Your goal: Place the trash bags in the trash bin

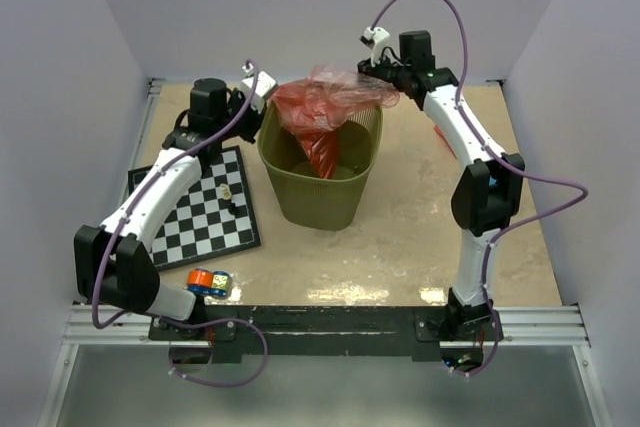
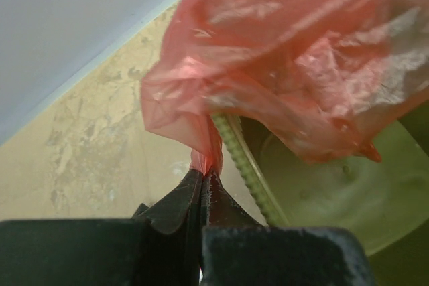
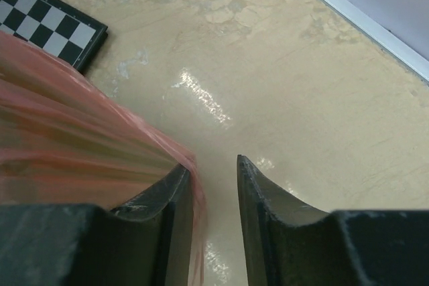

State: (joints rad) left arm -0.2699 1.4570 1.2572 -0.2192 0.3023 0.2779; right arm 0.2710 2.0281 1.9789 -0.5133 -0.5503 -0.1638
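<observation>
Top external view shows a beige worktop (image 1: 400, 247) carrying an olive mesh trash bin (image 1: 320, 197), with a red-pink trash bag (image 1: 325, 107) spread across its mouth, some film drooping inside and the rest bunched above the rim. At the bin's left rim the left tool (image 2: 204, 175) is clenched on a pinch of the bag's edge. At the far right rim the right tool (image 3: 213, 162) has its jaws parted, with film only brushing one finger. The bag looks partly in, and what is left is pushing it down and letting go.
</observation>
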